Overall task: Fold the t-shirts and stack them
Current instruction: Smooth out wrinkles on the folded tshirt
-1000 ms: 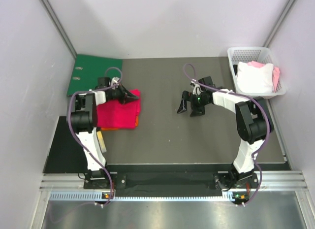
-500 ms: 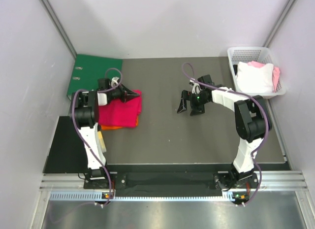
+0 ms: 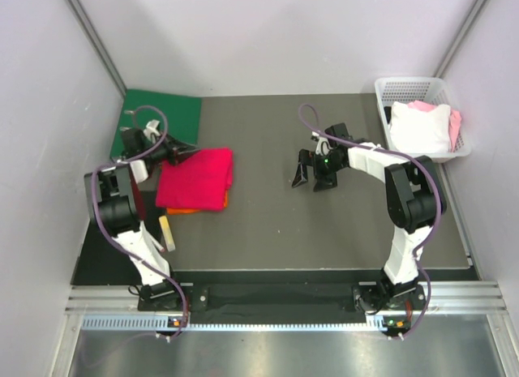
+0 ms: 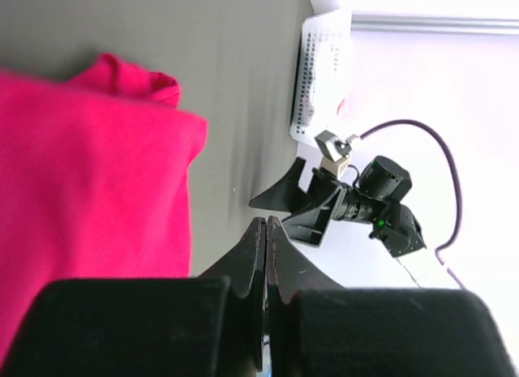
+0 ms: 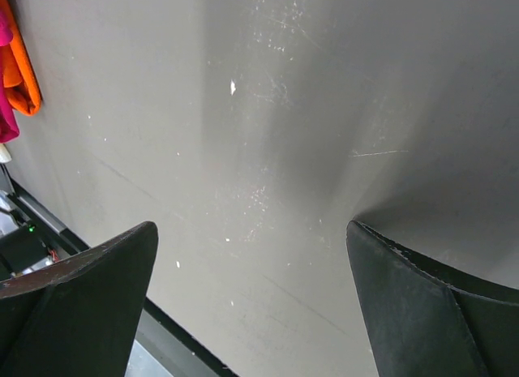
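I see the folded crimson-pink cloth t-shirt (image 3: 195,179) lying on the bright orange t-shirt (image 3: 185,210) at the desk's (image 3: 276,231) left side; left gripper (image 3: 188,148) fully closed beside it, holding nothing; right gripper (image 3: 312,179) spread wide mid-desk

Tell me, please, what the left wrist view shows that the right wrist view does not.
Only the left wrist view shows the left claw, shut on nothing, and the white plastic mesh basket. Only the right wrist view shows the bright orange cloth shirt. Both show the crimson-pink cloth shirt, the dark grey table and the wide-open right claw.
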